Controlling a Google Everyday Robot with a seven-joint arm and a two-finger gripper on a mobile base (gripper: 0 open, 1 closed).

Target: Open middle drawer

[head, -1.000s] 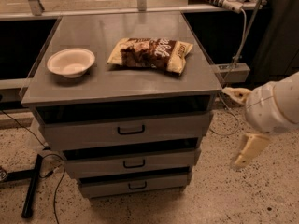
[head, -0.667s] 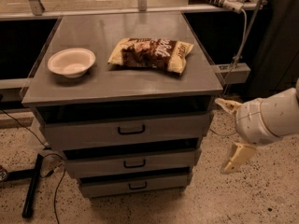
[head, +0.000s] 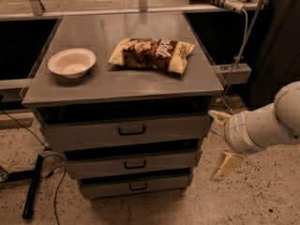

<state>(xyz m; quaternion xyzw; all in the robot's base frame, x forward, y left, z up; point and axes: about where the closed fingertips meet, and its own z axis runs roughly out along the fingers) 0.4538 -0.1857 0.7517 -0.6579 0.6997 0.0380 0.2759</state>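
The middle drawer (head: 164,162) is the second of three grey drawers in a grey metal cabinet, with a small black bar handle (head: 135,164) at its centre. Its front looks pushed in. My gripper (head: 221,142) hangs to the right of the cabinet, level with the top and middle drawers. It is open, with one cream finger (head: 217,116) up near the cabinet's right edge and the other (head: 226,166) lower down. It holds nothing and touches no handle.
The top drawer (head: 93,132) and the bottom drawer (head: 108,188) sit above and below. A white bowl (head: 71,62) and a chip bag (head: 152,54) lie on the cabinet top (head: 122,86). A black bar and cables (head: 33,186) lie on the floor at left.
My arm and gripper have moved down and a little left, close beside the cabinet's right edge. The drawers have not moved.
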